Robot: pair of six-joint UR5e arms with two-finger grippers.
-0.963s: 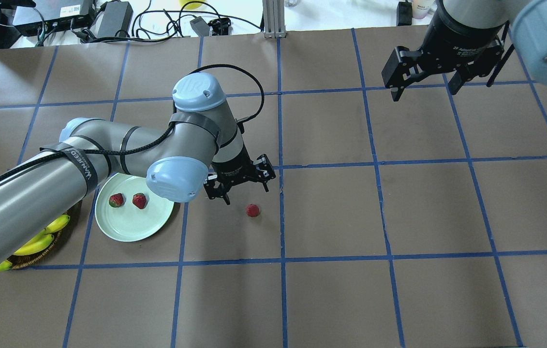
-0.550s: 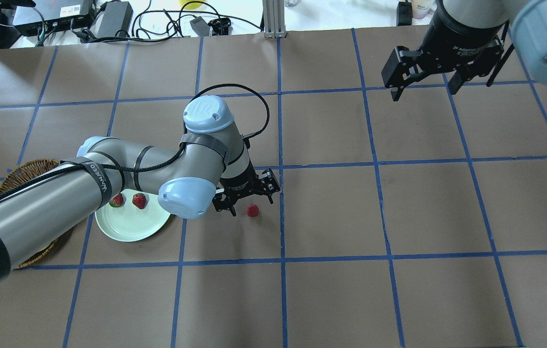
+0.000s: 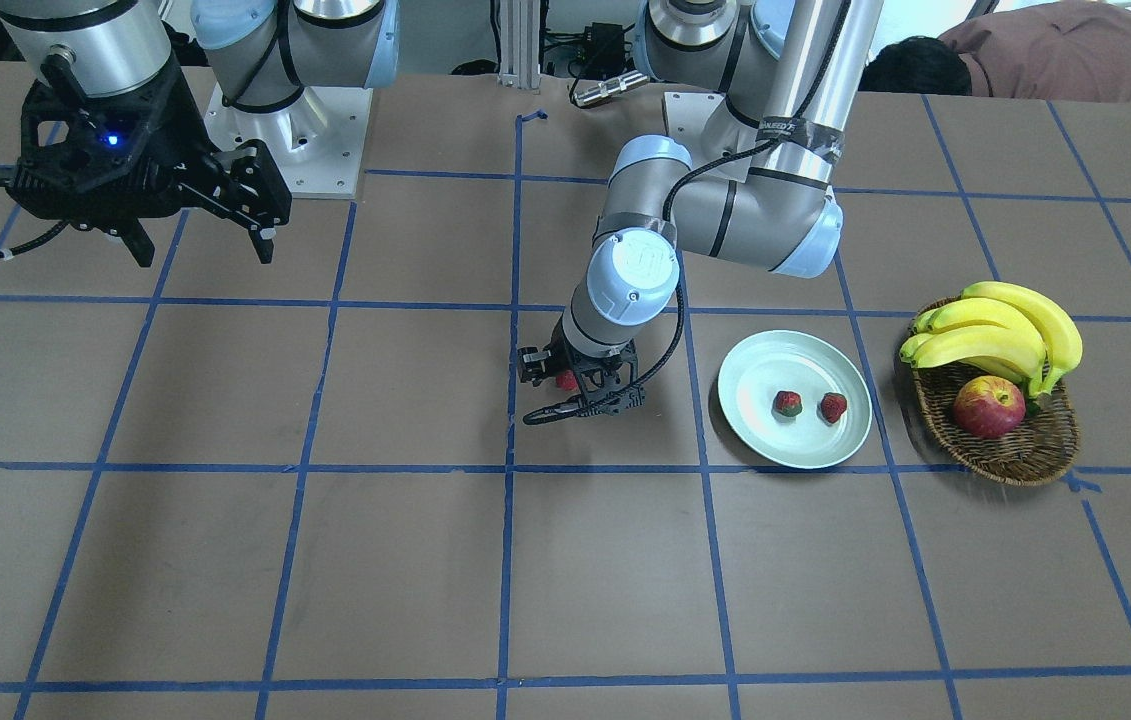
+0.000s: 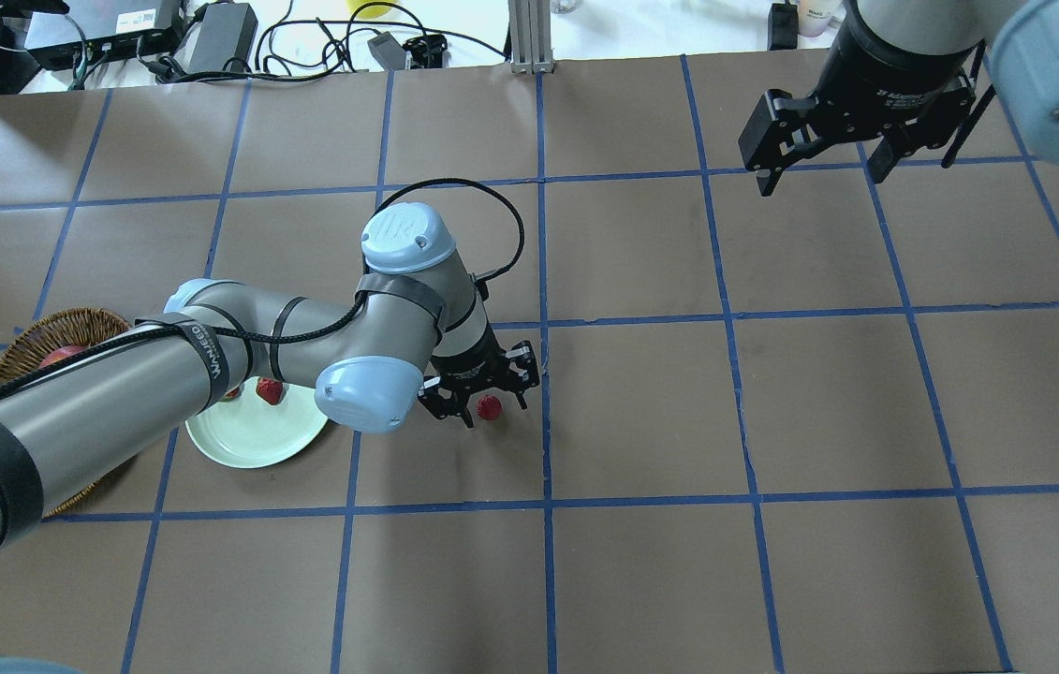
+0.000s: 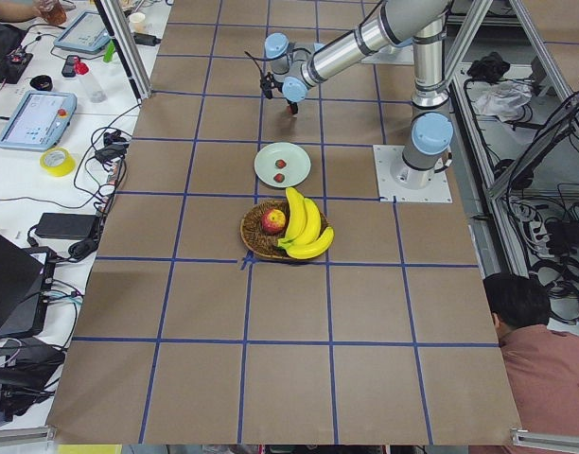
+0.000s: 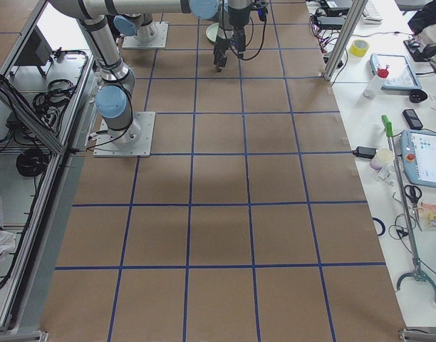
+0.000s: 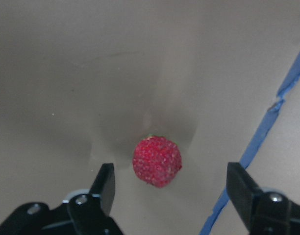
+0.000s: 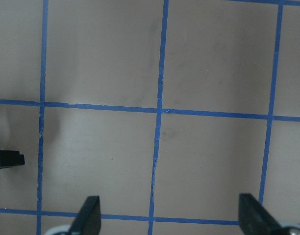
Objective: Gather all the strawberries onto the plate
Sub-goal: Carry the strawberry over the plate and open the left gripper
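One strawberry (image 4: 490, 406) lies on the brown table right of the plate; it also shows in the front view (image 3: 566, 380) and in the left wrist view (image 7: 157, 161). My left gripper (image 4: 494, 412) is open and low over it, one finger on each side, not touching it (image 7: 172, 188). The mint-green plate (image 4: 248, 445) holds two strawberries (image 3: 787, 403) (image 3: 833, 407); my left arm hides part of the plate from overhead. My right gripper (image 4: 819, 178) is open and empty, high over the far right of the table (image 3: 203, 252).
A wicker basket (image 3: 1010, 455) with bananas (image 3: 1005, 325) and an apple (image 3: 988, 407) stands just beyond the plate on my left. Blue tape lines grid the table. Cables and power bricks lie past the far edge (image 4: 220, 33).
My left arm has swung toward me and down, bringing the open gripper from beside the lone strawberry to straddling it. The right arm has not moved.
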